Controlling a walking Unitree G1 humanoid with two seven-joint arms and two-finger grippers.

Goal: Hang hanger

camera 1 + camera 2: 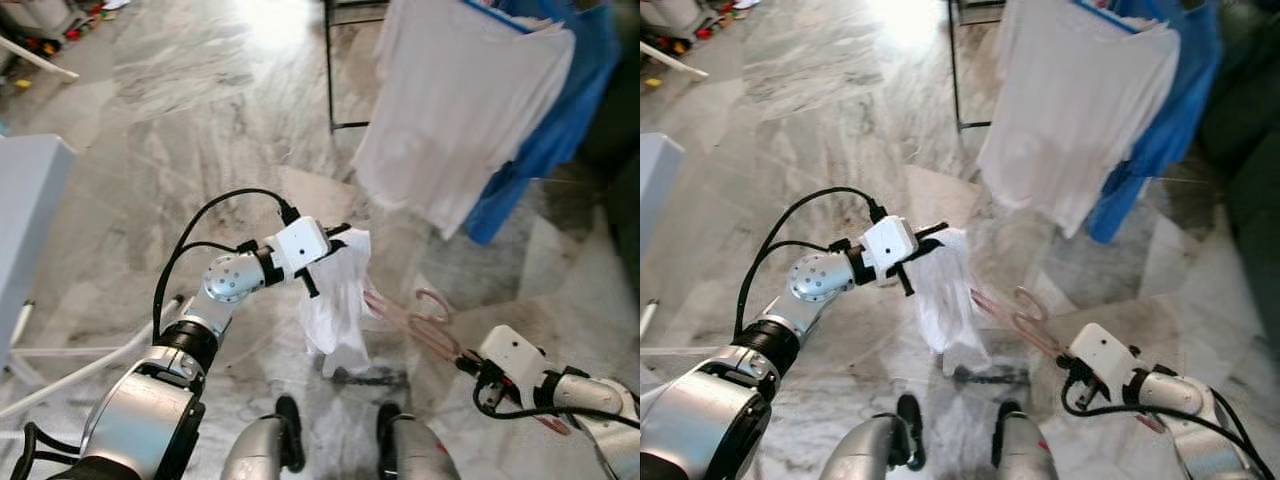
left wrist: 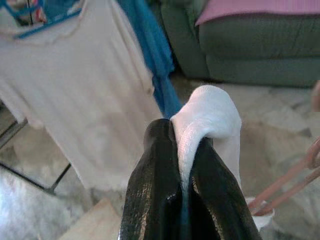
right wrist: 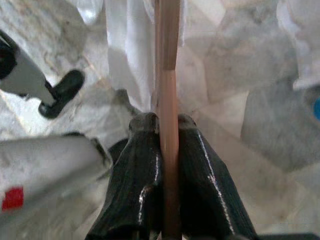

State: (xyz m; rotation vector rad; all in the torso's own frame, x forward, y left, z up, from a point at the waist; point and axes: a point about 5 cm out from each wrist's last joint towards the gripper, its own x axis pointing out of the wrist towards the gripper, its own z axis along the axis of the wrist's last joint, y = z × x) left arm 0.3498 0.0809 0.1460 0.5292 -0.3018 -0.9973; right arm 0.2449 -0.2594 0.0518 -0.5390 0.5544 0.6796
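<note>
Grey marble floor (image 1: 200, 130), with a rack (image 1: 330, 70) behind carrying two hung garments: one white shirt (image 1: 450, 110), one blue (image 1: 560, 120). One pink hanger (image 1: 415, 320), long axis slanting from right end effector (image 1: 468, 362), clenched on its bar, up-left toward one white cloth (image 1: 338, 300), pinched by left end effector (image 1: 335, 235); hook curling upward.

Grey-veined marble floor (image 1: 200, 120), black rack foot (image 1: 350, 126) on it
</note>
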